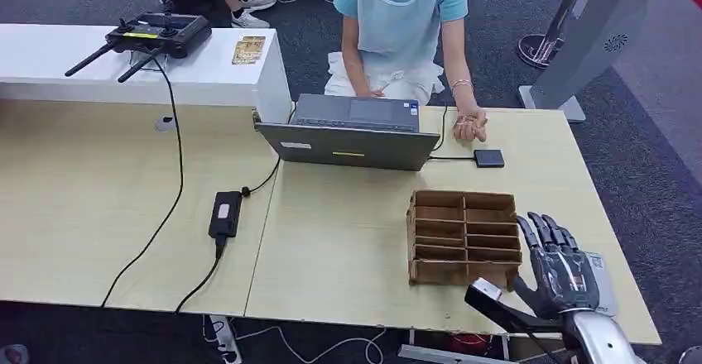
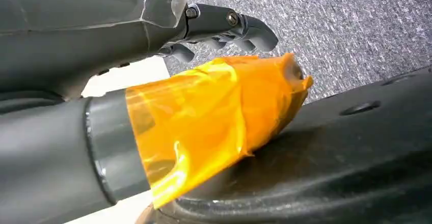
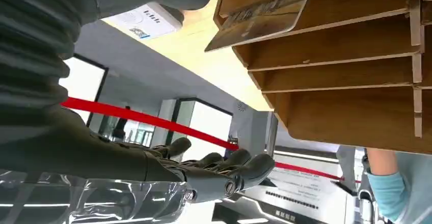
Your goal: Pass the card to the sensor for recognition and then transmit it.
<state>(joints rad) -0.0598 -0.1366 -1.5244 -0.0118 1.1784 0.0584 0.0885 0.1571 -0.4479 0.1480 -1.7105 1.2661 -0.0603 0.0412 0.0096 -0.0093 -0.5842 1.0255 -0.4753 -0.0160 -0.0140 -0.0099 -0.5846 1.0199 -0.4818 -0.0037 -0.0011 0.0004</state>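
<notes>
A brown wooden rack [image 1: 463, 236] with several slots stands on the pale table [image 1: 348, 240]. In the right wrist view a dull card [image 3: 260, 16] sticks out of one slot of the rack [image 3: 351, 76]. My right hand [image 1: 559, 269] hovers just right of the rack with its fingers spread and nothing in it; its thumb reaches toward the rack's near right corner. Under that hand lies a white sensor box [image 1: 606, 285], seen close beside the thumb as the labelled sensor box [image 3: 145, 18]. My left hand [image 2: 224, 28] hangs over grey carpet, holding nothing, its thumb wrapped in orange tape.
A person [image 1: 397, 25] sits behind an open laptop [image 1: 356, 136], one hand [image 1: 469, 124] on the table by a small black device [image 1: 488, 158]. A power brick [image 1: 225, 213] and cables lie at the left. A remote controller [image 1: 157, 33] sits on the white counter. The table's right edge is near my hand.
</notes>
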